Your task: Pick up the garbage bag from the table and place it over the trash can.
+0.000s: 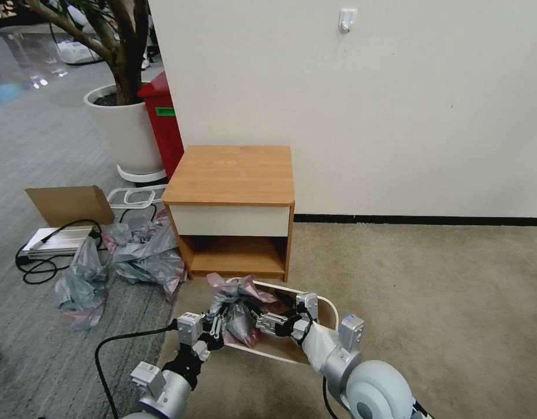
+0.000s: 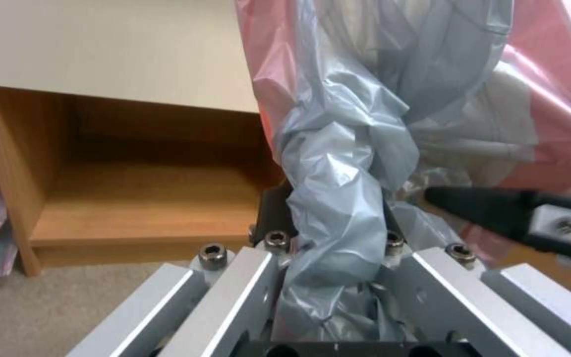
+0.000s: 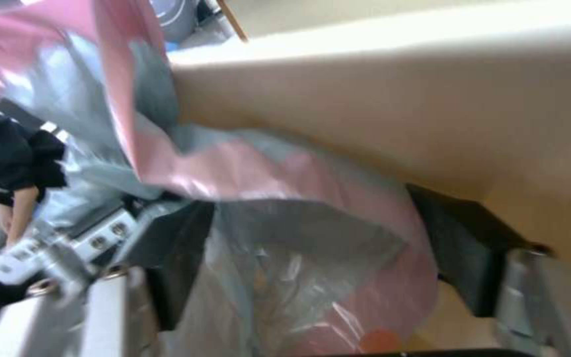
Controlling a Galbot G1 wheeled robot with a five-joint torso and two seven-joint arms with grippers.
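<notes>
The garbage bag (image 1: 238, 302), grey with a pink-red band, hangs bunched over the near-left part of the trash can (image 1: 329, 304), a cream bin on the carpet in front of the table (image 1: 233, 171). My left gripper (image 1: 217, 327) is shut on a twisted grey rope of the garbage bag (image 2: 345, 188) in front of the table's lower shelf. My right gripper (image 1: 262, 320) reaches in from the right over the bin's mouth. Its black fingers (image 3: 464, 248) stand wide apart with the bag's pink rim (image 3: 285, 173) draped between them. The bin's far-left rim is hidden by the bag.
Duller grey-and-pink bags (image 1: 143, 250) lie on the floor left of the table. Beside them are a cardboard sheet (image 1: 70, 203) and black cables (image 1: 41, 262). A red bin (image 1: 163, 125) and a white planter (image 1: 125, 131) stand behind. Open carpet lies to the right.
</notes>
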